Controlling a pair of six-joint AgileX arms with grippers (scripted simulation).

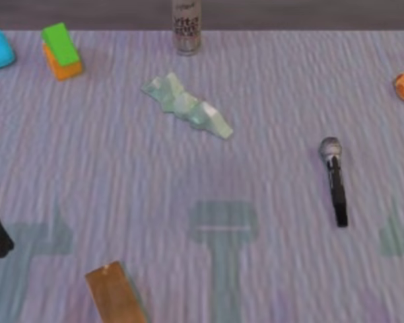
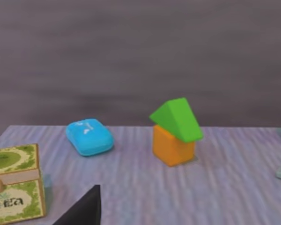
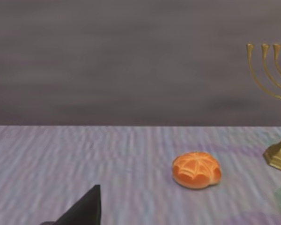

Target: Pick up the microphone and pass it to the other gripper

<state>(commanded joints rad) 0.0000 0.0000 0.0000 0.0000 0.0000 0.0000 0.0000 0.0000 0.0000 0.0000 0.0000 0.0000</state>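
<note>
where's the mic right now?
In the top view, the microphone lies flat on the table's right half, head pointing away, right of the crumpled pale green piece; no gripper touches it.

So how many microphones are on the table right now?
1. The microphone lies flat on the table's right side in the top view, grey mesh head pointing toward the far edge, clear of both grippers. Neither wrist view shows it or another one.
</note>
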